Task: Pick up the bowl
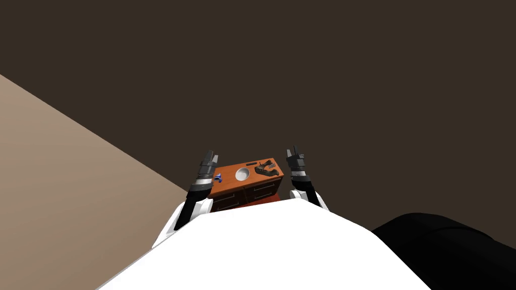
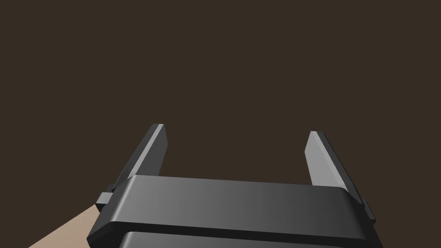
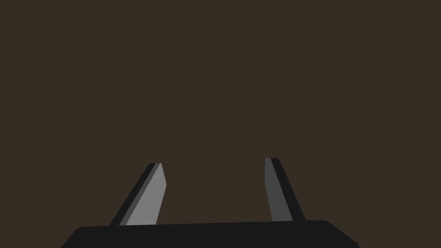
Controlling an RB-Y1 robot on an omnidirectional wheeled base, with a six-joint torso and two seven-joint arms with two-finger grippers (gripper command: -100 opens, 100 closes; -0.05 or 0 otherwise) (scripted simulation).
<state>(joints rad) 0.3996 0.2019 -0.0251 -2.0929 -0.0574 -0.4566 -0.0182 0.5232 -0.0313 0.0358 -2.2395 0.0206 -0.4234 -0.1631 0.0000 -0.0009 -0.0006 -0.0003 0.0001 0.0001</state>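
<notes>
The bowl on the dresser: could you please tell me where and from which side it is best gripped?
Probably its rim, from above: the bowl sits upright, mouth up, on the dresser. Pinch the left part with the left end effector, since dark objects lie close on its right.

a low orange-brown chest of drawers [image 1: 229,185] with a flat top and dark drawer fronts. on the top, near the middle, sits a round white bowl [image 1: 242,173]. a small blue object [image 1: 217,177] lies at one end, a heap of dark irregular objects [image 1: 266,168] at the other, and a thin dark bar [image 1: 251,164] lies by the far edge.
</notes>
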